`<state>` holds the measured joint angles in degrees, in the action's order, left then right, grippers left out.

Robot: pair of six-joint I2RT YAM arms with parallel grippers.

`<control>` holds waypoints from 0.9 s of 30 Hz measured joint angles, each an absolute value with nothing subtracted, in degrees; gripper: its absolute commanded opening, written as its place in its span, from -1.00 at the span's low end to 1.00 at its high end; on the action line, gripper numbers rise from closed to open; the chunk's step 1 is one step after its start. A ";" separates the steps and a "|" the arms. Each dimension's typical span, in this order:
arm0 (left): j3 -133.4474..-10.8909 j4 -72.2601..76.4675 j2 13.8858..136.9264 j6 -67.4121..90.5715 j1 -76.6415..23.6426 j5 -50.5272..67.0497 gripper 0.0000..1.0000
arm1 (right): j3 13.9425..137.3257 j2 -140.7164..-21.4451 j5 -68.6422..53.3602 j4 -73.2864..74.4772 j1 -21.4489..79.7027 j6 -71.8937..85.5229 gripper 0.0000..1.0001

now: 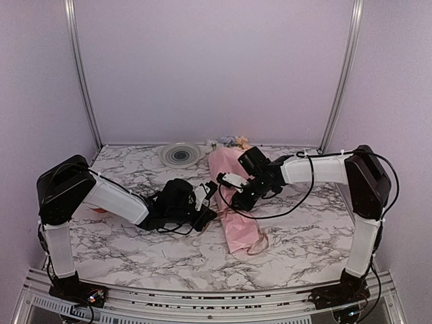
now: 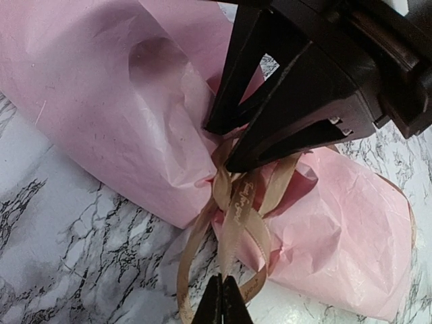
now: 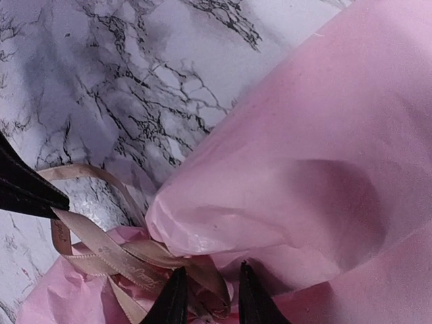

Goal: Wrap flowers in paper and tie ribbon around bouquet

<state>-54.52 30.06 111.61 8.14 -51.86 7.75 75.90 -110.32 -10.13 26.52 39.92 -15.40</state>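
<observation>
The two dark fingertips (image 3: 172, 302) of my right gripper (image 3: 210, 291) rise from the bottom edge, parted, with a narrow gap between them. In that gap sit folds of the tan ribbon (image 3: 101, 253) and creased pink paper. The ribbon spreads left from there in flat loops, one band printed with faint script, another arching over the marble table (image 3: 135, 67). A strand runs up to the dark wedge of the left gripper (image 3: 23, 192) at the left edge. The bouquet (image 3: 324, 169) fills the right side, its pink wrapping dented and pinched in just above my fingertips.
</observation>
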 measured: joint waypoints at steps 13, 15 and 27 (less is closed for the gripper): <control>-54.52 30.06 111.61 8.14 -51.57 8.36 -1.00 | 74.06 -108.01 -10.63 25.08 39.97 -14.48 -1.00; -54.52 30.06 111.61 8.14 -51.57 8.56 -1.00 | 73.32 -106.69 -11.44 24.62 39.97 -13.69 -1.00; -54.52 30.04 111.63 7.99 -51.57 8.56 -0.32 | 67.42 -102.32 -15.68 21.32 39.97 -9.13 -1.00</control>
